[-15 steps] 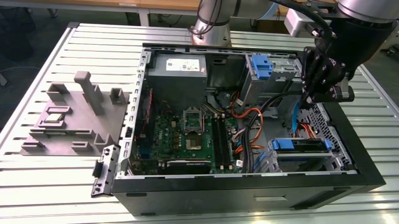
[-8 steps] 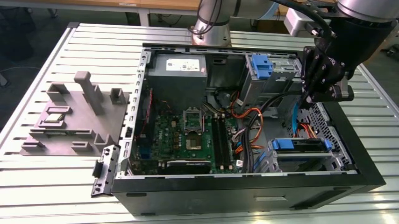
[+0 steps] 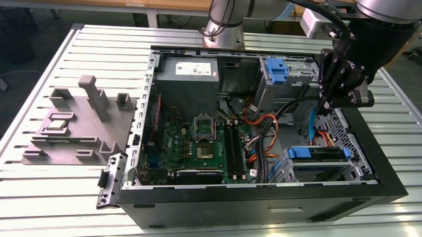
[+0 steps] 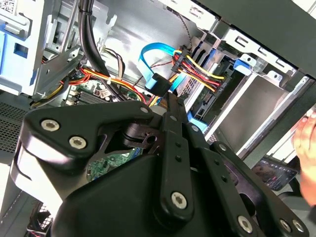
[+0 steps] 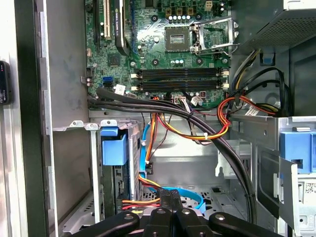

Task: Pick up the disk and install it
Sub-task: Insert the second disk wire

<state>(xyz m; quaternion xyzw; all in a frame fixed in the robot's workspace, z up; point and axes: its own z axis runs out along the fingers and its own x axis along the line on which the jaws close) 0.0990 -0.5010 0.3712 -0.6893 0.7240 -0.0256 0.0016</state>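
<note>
The disk (image 3: pixel 317 153) sits in the drive bay at the open computer case's near right corner in the exterior view, and its blue carrier bracket faces up. My gripper (image 3: pixel 329 104) hangs above the case's right side, higher than the disk and a little behind it. In the first wrist view the blue bracket of the disk (image 5: pixel 113 148) lies in its metal cage, and my gripper (image 5: pixel 171 196) is some way off from it over the cables. Both wrist views show the fingers pressed together with nothing between them; the gripper (image 4: pixel 167 98) points at the blue data cable.
Orange, yellow and blue cables (image 3: pixel 264 133) cross the case between the motherboard (image 3: pixel 197 143) and the drive cages. A blue-handled caddy (image 3: pixel 277 69) stands beside the power supply (image 3: pixel 189 74). A grey fixture (image 3: pixel 79 123) holding a small silver chip (image 3: pixel 58 124) lies left of the case. A hand (image 4: pixel 307 143) shows outside the case.
</note>
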